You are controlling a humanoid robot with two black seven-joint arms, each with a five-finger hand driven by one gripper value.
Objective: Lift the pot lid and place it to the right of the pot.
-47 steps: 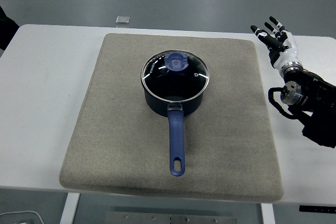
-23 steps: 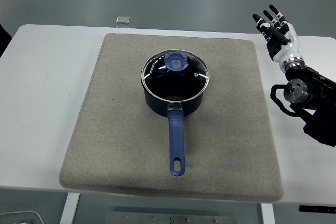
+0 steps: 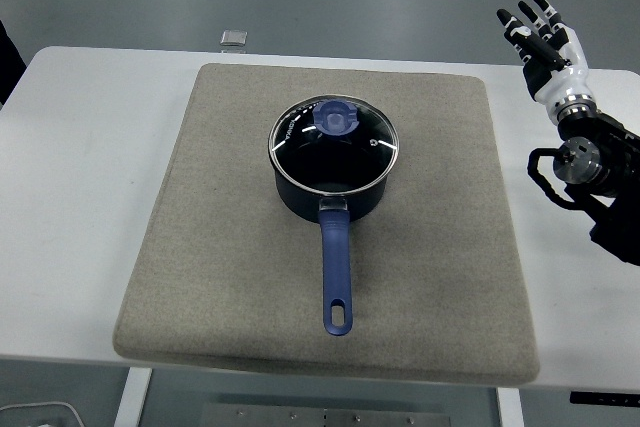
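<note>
A dark blue pot point(image 3: 331, 192) stands in the middle of a grey mat point(image 3: 240, 287), its long blue handle point(image 3: 336, 277) pointing toward the near edge. The glass lid point(image 3: 333, 141) with a blue knob point(image 3: 335, 119) sits on the pot. My right hand point(image 3: 541, 39) is raised above the table's far right, well to the right of the pot, fingers spread and holding nothing. The left arm does not show.
The white table point(image 3: 80, 167) extends around the mat. A small grey square object point(image 3: 234, 39) lies at the table's far edge, left of centre. A dark shape point(image 3: 8, 59) shows at the left edge.
My right hand has risen and drifted right and away from the mat, fingers still spread. The pot and lid have not moved.
</note>
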